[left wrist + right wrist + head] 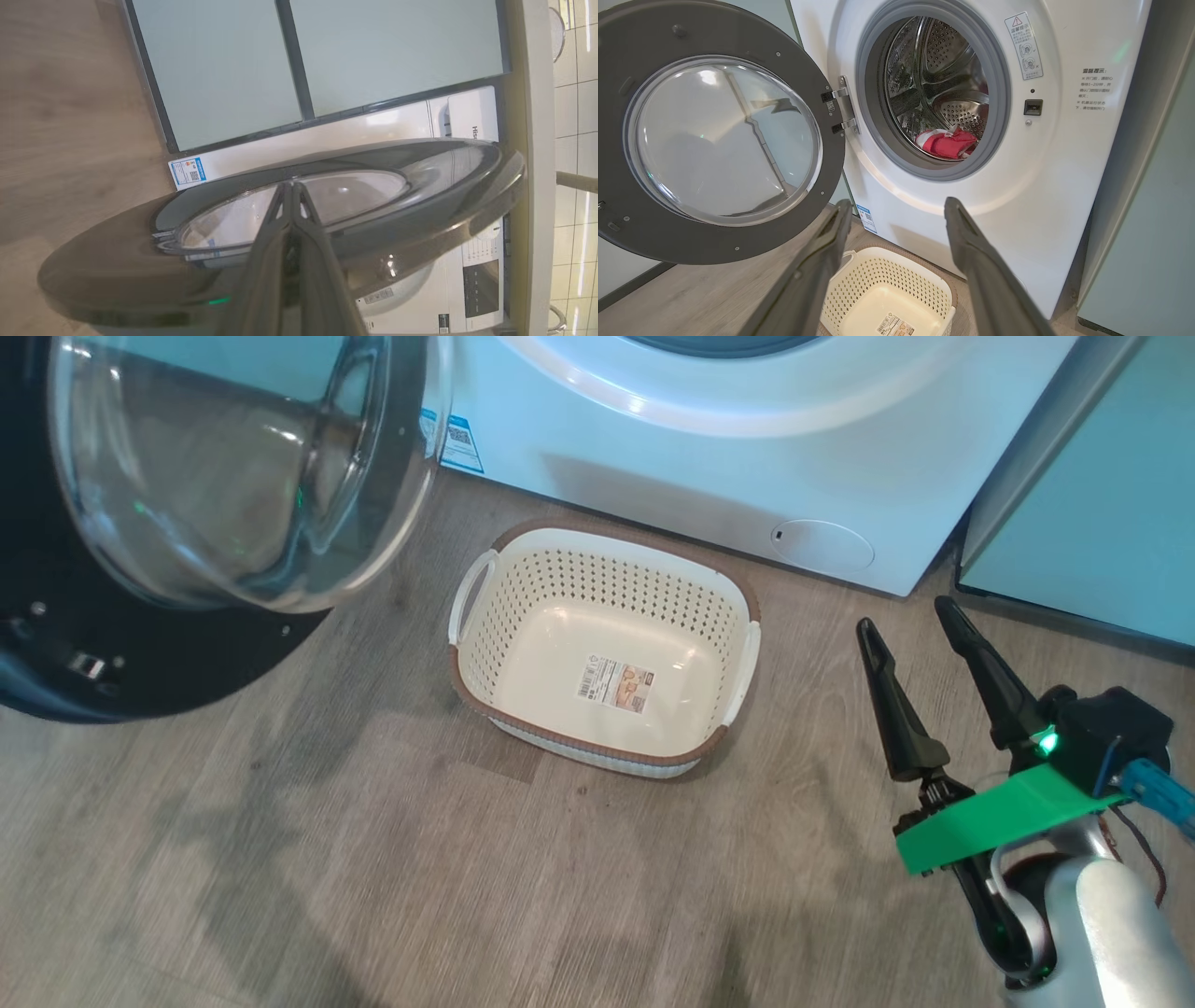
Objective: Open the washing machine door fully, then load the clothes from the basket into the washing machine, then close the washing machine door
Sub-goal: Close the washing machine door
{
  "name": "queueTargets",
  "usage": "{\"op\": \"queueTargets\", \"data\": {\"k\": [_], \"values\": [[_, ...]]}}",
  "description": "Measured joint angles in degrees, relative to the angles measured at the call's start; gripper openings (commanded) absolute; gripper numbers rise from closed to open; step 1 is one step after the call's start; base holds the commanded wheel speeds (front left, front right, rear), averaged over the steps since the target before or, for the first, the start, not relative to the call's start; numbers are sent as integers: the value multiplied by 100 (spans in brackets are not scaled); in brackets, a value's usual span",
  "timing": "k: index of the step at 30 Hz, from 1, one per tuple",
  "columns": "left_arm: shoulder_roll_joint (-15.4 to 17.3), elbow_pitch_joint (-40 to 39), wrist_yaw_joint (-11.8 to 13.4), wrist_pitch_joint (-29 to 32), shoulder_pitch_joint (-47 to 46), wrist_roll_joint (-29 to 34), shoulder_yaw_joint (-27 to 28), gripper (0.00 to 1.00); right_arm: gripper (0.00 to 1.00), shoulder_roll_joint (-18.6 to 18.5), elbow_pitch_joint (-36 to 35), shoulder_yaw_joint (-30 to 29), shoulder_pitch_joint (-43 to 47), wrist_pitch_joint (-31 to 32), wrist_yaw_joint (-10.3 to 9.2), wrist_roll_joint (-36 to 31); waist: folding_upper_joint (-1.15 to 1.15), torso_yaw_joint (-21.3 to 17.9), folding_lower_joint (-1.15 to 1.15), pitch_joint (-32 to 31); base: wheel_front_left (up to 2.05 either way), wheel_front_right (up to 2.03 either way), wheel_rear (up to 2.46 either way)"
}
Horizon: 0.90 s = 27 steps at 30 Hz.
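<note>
Loading's done: basket (597,583), mid-frame, is empty; clothes (947,143) lie low inside the washer (1064,186). Door (728,242) hangs wide, upper left. Left claw (292,186) clenched by its outer face, right claw (904,613) released, lower right. Next: you swing the door shut.

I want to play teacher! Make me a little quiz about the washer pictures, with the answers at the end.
1. Fill the gap: the washing machine door stands ___ (open or shut).
2. True or false: the basket is empty apart from the label on its bottom.
3. Where are the red clothes? A: in the basket. B: inside the washing machine. C: draped over the door.

Key: 1 open. 2 true. 3 B.
</note>
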Motion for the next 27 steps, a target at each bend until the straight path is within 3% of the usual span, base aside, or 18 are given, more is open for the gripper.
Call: {"op": "queueTargets", "data": {"k": [27], "values": [[-602,-2430,0,1537,1529,-657,-158,0,100,-11,-41,-35,-131,-80,0,-87,0,-248,0,138,0,0,0]]}}
